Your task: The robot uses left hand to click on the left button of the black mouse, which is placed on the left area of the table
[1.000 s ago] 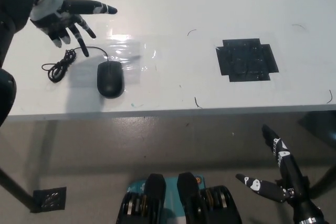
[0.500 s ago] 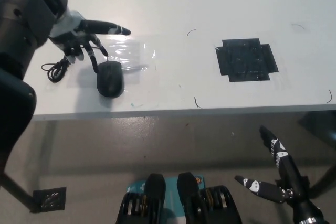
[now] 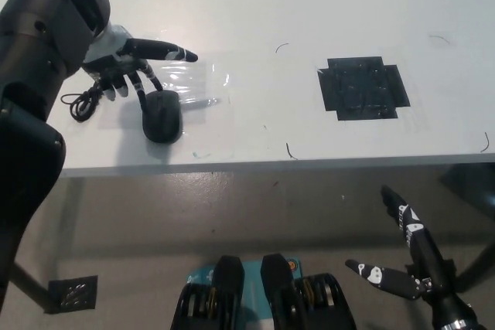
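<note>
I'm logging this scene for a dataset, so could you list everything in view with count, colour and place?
table: one, white, fills the upper part of the head view.
mouse: one, black, left area of the table near the front edge.
cable: one, black, coiled on the table left of the mouse.
clear film: one patch, transparent and shiny, flat on the table under and beside the mouse.
tape patch: one, black, roughly square, right part of the table.
floor: grey, below the table edge.
floor plate: one, dark, square, lower left on the floor.
left hand: one, fingers spread, over the rear of the mouse, one finger reaching down to its button area.
right hand: one, black, open, resting low at the bottom right, off the table.
</note>
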`<state>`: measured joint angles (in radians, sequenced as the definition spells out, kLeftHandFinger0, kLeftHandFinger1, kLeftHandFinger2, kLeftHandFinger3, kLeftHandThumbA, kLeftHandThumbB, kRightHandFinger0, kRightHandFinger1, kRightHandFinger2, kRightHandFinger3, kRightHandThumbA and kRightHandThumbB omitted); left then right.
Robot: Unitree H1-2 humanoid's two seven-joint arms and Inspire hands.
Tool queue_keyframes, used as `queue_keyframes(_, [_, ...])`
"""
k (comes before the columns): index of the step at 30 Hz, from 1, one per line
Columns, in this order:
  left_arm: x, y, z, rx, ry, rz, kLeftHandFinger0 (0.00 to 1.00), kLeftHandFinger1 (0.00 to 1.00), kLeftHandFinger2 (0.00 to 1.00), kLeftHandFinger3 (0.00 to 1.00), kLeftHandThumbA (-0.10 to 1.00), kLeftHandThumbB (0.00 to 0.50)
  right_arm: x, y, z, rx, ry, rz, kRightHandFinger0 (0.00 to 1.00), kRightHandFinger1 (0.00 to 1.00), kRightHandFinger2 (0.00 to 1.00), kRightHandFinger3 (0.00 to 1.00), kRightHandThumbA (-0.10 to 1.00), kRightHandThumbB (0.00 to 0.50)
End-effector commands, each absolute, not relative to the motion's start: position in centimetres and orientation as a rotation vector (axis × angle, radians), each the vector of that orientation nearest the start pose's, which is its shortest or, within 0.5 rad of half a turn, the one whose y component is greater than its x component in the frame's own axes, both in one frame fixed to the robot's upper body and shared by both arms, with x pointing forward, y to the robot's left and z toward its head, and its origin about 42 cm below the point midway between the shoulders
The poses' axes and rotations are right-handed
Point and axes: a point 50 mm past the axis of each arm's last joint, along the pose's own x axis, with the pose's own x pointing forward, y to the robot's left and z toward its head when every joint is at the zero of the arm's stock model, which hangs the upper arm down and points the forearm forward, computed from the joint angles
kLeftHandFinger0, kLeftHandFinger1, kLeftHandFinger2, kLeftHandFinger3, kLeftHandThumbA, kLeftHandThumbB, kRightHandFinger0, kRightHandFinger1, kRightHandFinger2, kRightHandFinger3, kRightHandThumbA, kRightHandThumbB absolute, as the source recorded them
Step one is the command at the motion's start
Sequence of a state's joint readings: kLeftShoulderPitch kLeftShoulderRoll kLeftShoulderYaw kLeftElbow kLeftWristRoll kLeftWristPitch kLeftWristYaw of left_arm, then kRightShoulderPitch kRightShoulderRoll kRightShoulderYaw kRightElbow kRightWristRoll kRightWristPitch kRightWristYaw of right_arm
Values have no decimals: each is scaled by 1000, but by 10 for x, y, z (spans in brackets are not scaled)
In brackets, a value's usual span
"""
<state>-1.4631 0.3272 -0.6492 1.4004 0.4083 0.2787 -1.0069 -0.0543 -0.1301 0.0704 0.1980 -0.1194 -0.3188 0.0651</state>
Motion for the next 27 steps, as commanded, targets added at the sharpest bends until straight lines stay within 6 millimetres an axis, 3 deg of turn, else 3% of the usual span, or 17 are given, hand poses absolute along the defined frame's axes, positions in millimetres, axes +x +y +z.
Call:
queue_keyframes(1, [588,239,389,1113,785,-679,0,0,485,1000,1000,486,304,-229,92,-262,-214,198,977,1000,1000,1000,1000,150])
queue_keyframes(10, [587,245,391,1093,797,-667,0,14,521,1000,1000,483,304,-229,91,-264,-213,205,965,1000,1000,1000,1000,157])
queue_keyframes(11, [587,245,390,1090,797,-666,0,55,575,1000,1000,489,304,-229,92,-266,-212,206,965,1000,1000,1000,1000,157])
queue_keyframes(15, [587,244,387,1079,818,-672,0,117,634,1000,1000,500,304,-229,91,-267,-214,208,963,1000,1000,1000,1000,152])
queue_keyframes(17, [587,240,381,1108,811,-682,0,87,590,1000,1000,489,304,-229,92,-265,-212,208,963,1000,1000,1000,1000,156])
queue_keyframes(19, [587,239,377,1141,813,-682,0,3,481,1000,1000,491,305,-228,92,-261,-213,210,964,1000,1000,1000,1000,149])
queue_keyframes(25, [586,236,366,1175,811,-727,0,0,404,1000,1000,500,305,-228,94,-262,-217,209,959,1000,1000,1000,1000,152])
queue_keyframes(27, [585,236,362,1142,827,-719,0,0,308,1000,1000,494,306,-229,94,-264,-221,209,953,1000,1000,1000,1000,141])
